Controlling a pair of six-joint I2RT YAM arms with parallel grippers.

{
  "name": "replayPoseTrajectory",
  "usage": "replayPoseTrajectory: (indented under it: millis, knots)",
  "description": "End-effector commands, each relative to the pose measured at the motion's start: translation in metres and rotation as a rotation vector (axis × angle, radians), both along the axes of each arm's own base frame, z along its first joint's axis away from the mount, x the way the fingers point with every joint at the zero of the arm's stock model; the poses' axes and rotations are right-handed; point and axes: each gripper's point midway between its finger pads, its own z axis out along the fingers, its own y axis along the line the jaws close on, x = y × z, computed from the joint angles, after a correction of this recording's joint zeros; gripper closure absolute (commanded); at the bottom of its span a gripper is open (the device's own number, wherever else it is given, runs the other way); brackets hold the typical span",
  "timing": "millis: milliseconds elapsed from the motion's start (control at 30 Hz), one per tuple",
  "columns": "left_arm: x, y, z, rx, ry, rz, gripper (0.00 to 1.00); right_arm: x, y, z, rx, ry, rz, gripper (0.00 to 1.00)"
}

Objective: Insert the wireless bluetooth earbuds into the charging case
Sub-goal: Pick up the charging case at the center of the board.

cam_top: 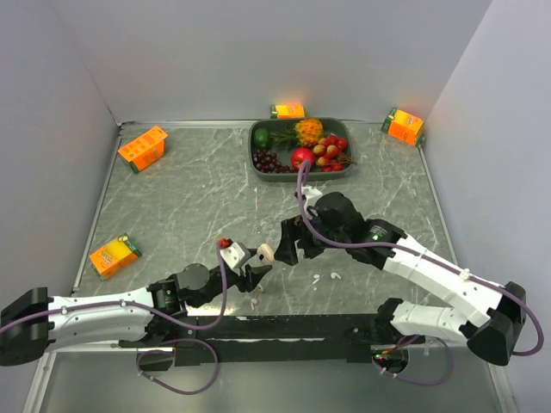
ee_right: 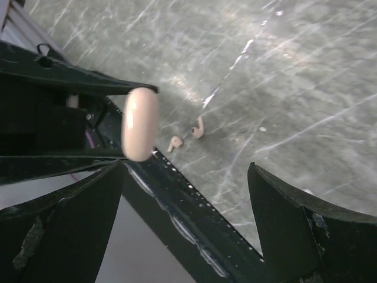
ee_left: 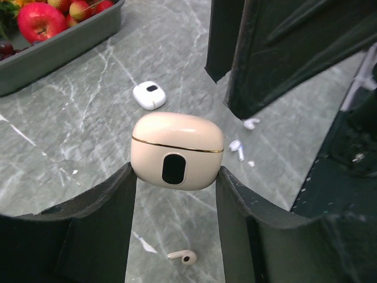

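Note:
My left gripper is shut on the cream-beige charging case and holds it above the table with its lid closed. In the top view the left gripper and the case are near the front middle. My right gripper is open just right of the case. In the right wrist view the right gripper is open with the case edge-on at its left. Two white earbuds lie on the table beyond the case. Two beige earbuds lie by the front edge.
A small white case lies on the table behind the held one. A grey tray of fruit stands at the back. Orange cartons sit at the left and at the back. Walls close in three sides.

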Motion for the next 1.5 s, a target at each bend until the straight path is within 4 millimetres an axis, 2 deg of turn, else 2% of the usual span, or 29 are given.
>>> replayPoseTrajectory:
  millis: [0,200,467,767,1467]
  knots:
    - [0.008,-0.001,0.01,0.033,-0.095,0.047,0.99,-0.005,0.024,0.024,0.086,-0.018,0.045,0.07]
    - [0.008,-0.001,0.007,0.058,-0.092,0.061,0.99,-0.004,0.04,0.031,0.119,-0.019,0.067,0.07]
    - [0.005,0.004,0.011,0.046,-0.096,0.068,0.99,0.003,0.048,0.009,0.049,0.025,0.063,0.1]
    - [0.004,0.008,0.012,0.046,-0.1,0.077,0.99,0.009,0.044,0.005,0.017,0.021,0.022,0.15]
    - [0.006,0.017,0.013,0.042,-0.099,0.114,0.99,0.018,0.032,0.011,0.006,-0.008,-0.031,0.15]
